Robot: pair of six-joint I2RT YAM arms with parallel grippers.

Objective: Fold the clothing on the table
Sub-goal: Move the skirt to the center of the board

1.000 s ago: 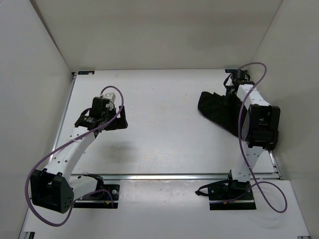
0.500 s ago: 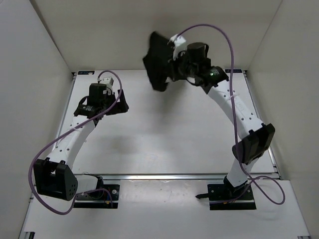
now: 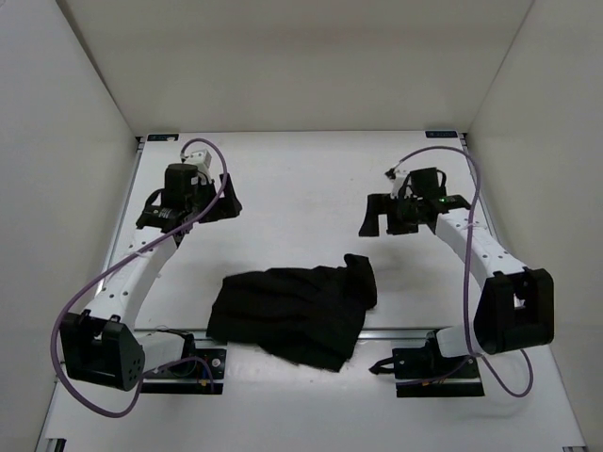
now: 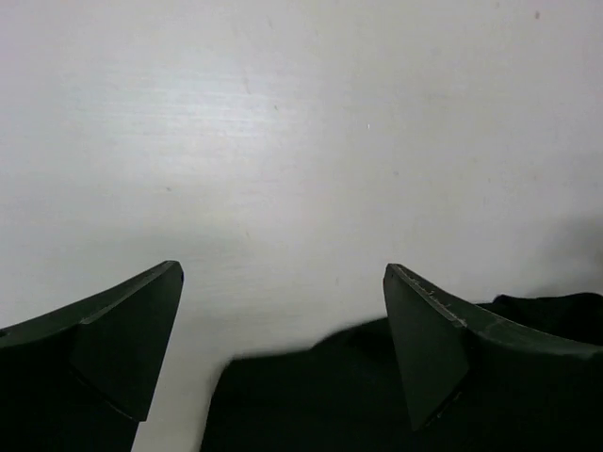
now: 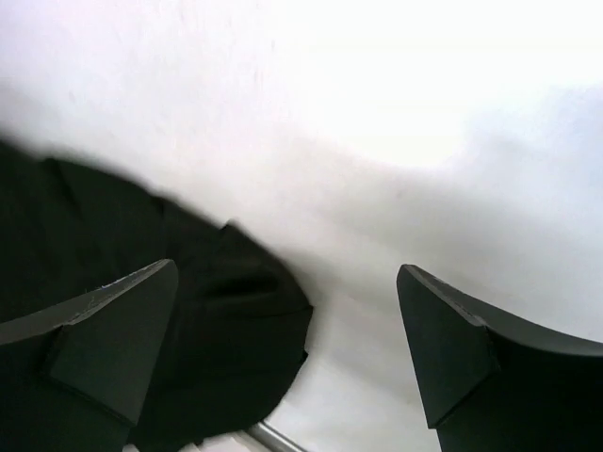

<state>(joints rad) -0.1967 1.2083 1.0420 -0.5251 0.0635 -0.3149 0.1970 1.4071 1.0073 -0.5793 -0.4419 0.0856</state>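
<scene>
Clothing [image 3: 292,315] out of any grip now: let go by the right tool [image 3: 377,218] within the last half second. That tool spread to its widest, nothing between its fingers in the right wrist view [image 5: 287,273], hanging above the right half of the counter [image 3: 301,174], roughly midway between far and near edges. A second ago shut on the clothing near the far right corner. Half a second ago raised high over the far edge with the fabric dangling from it. Now swung back down and empty. Left tool [image 3: 188,217] likewise wide apart and holding nothing, above the left side toward the far edge, barely shifted over the same second.

Outward from there: clothing down as a crumpled black heap at the middle of the near edge, close to the right tool, with wrinkled ridges across it and one lump raised at its right end. Nearest part draped over the metal rail [image 3: 405,330] along that edge, so partly off the flat working surface. Visible as a dark mass low in the left wrist view [image 4: 377,395] and at lower left in the right wrist view [image 5: 217,320].

Judged from this: a toss to bring the clothing to the centre, within reach of both arms, not a fold. No fold made yet. Probably to be drawn back from the near edge and spread flat first.
</scene>
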